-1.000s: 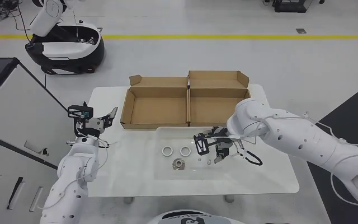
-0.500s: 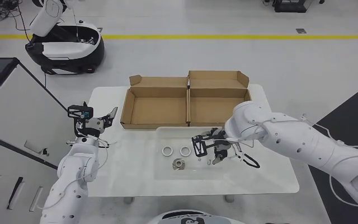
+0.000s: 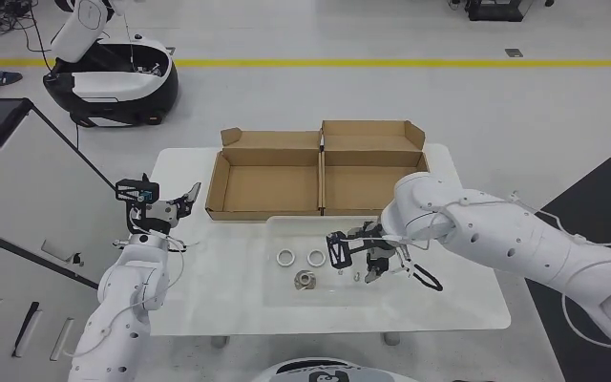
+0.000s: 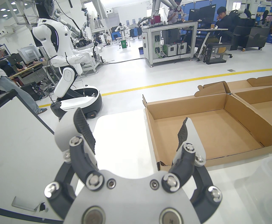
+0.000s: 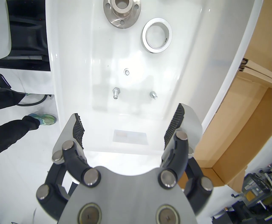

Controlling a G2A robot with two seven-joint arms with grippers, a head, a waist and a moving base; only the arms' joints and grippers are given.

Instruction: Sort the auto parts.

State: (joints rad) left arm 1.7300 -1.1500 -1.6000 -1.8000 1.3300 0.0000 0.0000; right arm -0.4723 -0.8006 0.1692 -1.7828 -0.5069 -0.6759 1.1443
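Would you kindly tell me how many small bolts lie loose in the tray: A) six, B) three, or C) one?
B: the right wrist view shows three bolts lying apart from one another on the tray floor, near the ring and the flange.

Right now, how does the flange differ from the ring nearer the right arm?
The flange has a raised hub and bolt holes in a flat disc; the ring is a plain open band. The flange's bore is narrow, the ring's wide. Both are round metal parts lying flat in the tray, apart from each other.
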